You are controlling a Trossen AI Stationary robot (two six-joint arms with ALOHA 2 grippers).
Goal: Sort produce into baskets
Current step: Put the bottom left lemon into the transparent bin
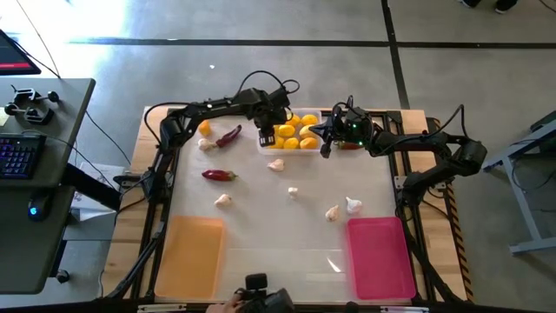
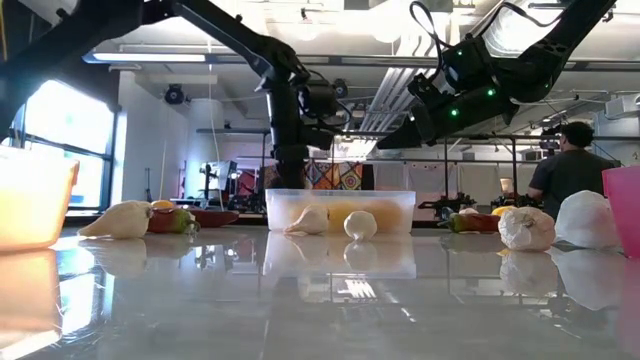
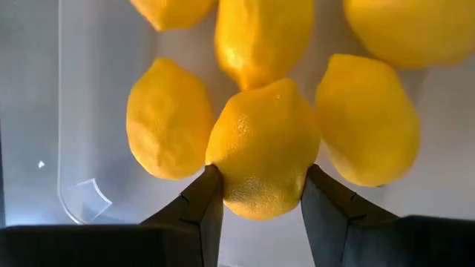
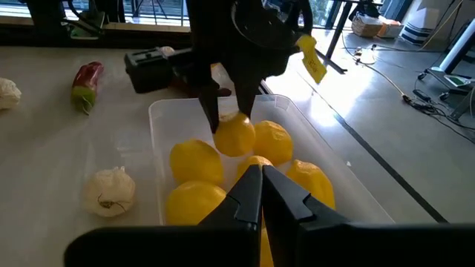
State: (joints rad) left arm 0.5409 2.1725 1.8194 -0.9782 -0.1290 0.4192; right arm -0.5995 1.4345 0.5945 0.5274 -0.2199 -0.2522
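The clear basket [image 1: 304, 149] stands at the table's far middle and holds several yellow lemons [image 4: 194, 159]. My left gripper [image 1: 266, 136] hangs over the basket's left end, shut on one lemon [image 3: 263, 152], which the right wrist view shows too [image 4: 234, 135]. My right gripper [image 1: 327, 146] hovers shut by the basket's right end, touching nothing [image 4: 261, 185]. Three red chili peppers [image 1: 228, 136] [image 1: 219, 175] and several garlic bulbs [image 1: 276, 164] lie on the table. The orange basket [image 1: 189, 256] and the pink basket [image 1: 380, 256] stand at the near edge. My left gripper pinches the lemon's two opposite sides [image 3: 223, 178] between its two fingers [image 3: 204, 208], across its middle. The fingers come from above, pointing steeply down. The lemon hangs below them, low over the other lemons in the clear basket; whether it rests on them I cannot tell.
One more lemon [image 1: 204, 127] and a garlic bulb [image 1: 206, 145] lie near the left arm. More garlic bulbs [image 1: 354, 205] [image 1: 223, 200] sit mid-table. A person [image 2: 570, 170] stands in the room beyond. A desk with a keyboard [image 1: 17, 156] is off to the left.
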